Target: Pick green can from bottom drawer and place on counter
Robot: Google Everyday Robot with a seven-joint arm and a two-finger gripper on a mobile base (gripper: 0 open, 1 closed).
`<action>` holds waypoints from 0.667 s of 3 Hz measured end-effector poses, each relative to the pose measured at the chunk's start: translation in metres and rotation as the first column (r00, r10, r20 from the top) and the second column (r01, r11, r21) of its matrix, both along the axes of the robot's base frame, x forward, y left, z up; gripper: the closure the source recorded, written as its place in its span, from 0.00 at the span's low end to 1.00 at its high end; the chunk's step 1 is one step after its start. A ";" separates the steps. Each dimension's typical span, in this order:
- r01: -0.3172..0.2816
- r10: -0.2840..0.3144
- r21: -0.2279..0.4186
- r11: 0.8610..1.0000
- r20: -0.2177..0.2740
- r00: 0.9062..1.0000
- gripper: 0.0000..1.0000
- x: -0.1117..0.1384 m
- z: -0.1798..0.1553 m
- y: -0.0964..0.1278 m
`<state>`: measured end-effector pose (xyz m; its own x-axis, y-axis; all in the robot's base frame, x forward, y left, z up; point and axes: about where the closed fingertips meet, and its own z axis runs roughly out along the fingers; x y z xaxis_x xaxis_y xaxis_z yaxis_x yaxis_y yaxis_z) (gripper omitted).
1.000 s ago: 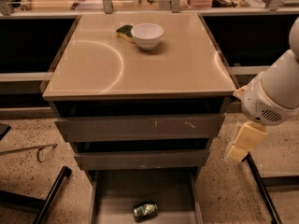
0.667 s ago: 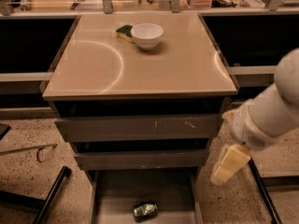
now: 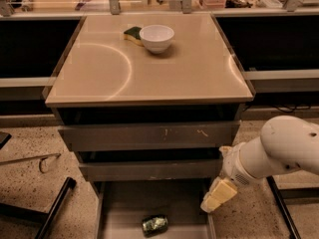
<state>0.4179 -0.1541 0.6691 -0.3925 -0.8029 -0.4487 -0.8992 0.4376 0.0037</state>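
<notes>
The green can (image 3: pixel 154 224) lies on its side on the grey floor of the open bottom drawer (image 3: pixel 124 208), near the front edge of the view. My gripper (image 3: pixel 217 195) hangs from the white arm at the drawer's right side wall, above and to the right of the can, not touching it. The beige counter (image 3: pixel 149 68) tops the drawer cabinet, well above the gripper.
A white bowl (image 3: pixel 157 38) and a green-yellow sponge (image 3: pixel 132 34) sit at the back of the counter. Two shut grey drawers (image 3: pixel 144 136) sit above the bottom one. Black legs (image 3: pixel 55 203) cross the speckled floor at left, and a dark rail (image 3: pixel 281 205) at right.
The arm has swung down and to the left, bringing the gripper from beside the cabinet's right side to the right edge of the bottom drawer. The can has not moved.
</notes>
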 end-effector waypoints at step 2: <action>0.019 -0.020 0.030 0.999 0.027 0.999 0.00 0.002 -0.020 0.007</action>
<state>0.4194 -0.1474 0.6493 -0.3955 -0.7811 -0.4831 -0.8903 0.4553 -0.0072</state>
